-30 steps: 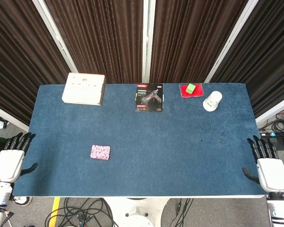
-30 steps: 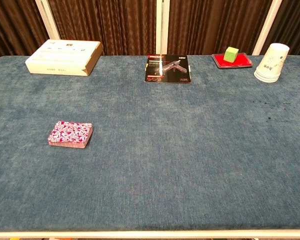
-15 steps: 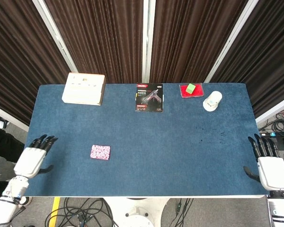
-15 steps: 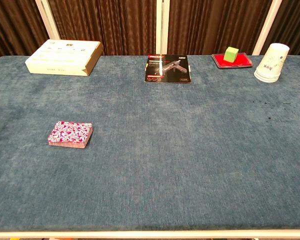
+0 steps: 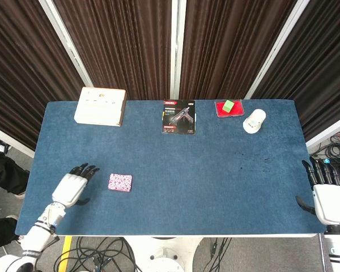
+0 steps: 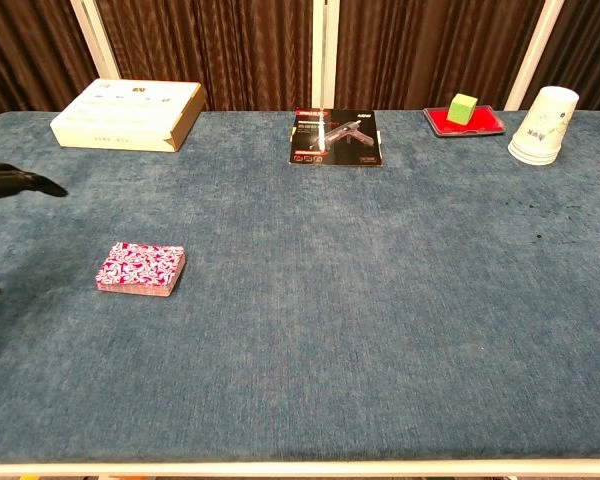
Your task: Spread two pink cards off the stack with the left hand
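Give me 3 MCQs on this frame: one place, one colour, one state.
1. Where is the pink card stack?
A. front left of the table
B. beside the paper cups
C. on the cardboard box

2. What colour is the cube on the red tray?
A. blue
B. green
C. white

3. What is the left hand doing?
A. gripping the stack
B. pressing on the box
C. open, just left of the stack, apart from it

Key: 1 A, in the front-left part; 2 B, plainly green; 3 C, a gap shows in the head view.
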Motion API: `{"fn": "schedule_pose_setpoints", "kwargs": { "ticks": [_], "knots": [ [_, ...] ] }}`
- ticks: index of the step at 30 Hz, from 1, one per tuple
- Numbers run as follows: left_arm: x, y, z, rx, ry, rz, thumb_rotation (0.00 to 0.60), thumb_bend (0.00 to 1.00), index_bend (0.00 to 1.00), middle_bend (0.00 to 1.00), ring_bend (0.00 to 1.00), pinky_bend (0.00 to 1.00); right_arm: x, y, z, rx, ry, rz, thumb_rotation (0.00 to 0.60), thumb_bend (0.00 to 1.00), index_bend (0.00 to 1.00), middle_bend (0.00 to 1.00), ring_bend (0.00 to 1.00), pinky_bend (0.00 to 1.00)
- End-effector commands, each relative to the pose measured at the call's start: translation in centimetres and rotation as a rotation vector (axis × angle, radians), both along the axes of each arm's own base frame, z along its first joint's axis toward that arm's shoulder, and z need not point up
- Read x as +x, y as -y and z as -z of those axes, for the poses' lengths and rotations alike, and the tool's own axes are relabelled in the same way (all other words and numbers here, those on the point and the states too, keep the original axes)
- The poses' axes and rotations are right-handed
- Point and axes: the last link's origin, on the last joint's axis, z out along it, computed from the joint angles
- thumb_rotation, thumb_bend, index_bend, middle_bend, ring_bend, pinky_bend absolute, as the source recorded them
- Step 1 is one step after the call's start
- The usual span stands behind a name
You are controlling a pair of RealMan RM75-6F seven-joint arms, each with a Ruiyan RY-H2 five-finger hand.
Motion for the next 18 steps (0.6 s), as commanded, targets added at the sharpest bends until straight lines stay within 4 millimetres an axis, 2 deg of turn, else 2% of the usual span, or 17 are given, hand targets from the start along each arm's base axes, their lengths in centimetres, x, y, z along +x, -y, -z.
{"fn": "schedule_pose_setpoints", "kwargs": {
  "ticks": [1, 18],
  "knots": [
    [0.8, -0.8, 1.1, 0.021, 0.019, 0.016, 0.600, 0.18, 0.11, 0.12, 0.02, 0.18, -0.1, 0.1, 0.1, 0.003, 0.001, 0.001, 0.600, 0.13, 0.00, 0.00, 0.00, 0.00],
    [4.0, -2.9, 5.5, -0.074, 0.033, 0.024, 0.600, 0.19, 0.22, 0.17, 0.04, 0.17, -0.4, 0.5, -0.2, -0.002, -0.002, 0.017, 0.600, 0.13, 0.00, 0.00, 0.00, 0.00]
  ]
}}
